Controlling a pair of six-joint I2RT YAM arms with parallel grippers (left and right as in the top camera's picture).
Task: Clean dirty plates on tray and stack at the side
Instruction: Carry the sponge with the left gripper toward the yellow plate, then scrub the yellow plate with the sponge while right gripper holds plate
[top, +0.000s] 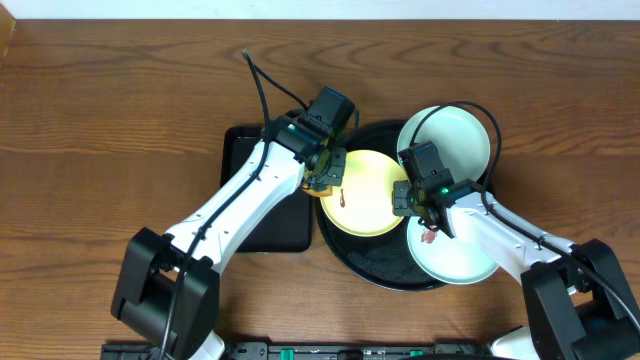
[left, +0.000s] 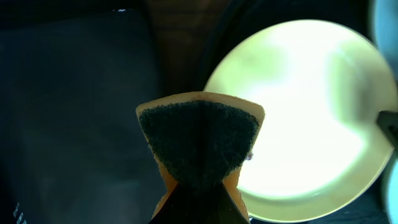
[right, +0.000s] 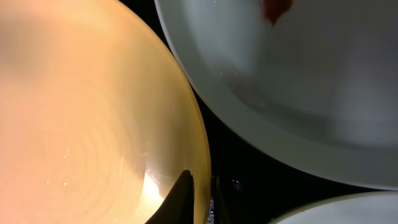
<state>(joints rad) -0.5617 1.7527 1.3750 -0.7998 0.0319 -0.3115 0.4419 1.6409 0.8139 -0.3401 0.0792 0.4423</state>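
Overhead alone: yellow plate on the left part of the round tray. Far mint plate overlapping the tray's far-right rim, near mint plate on its near-right side. Rectangular tray just left, on the desk.

Left wrist alone: left tool pinching an orange sponge, dark scouring face toward the camera, beside the yellow plate's left edge.

Right wrist alone: right tool clamped across the yellow plate's rim, one finger inside, one outside; red-brown smear on the near mint plate.

All plates round, so no long axis; faces upward.
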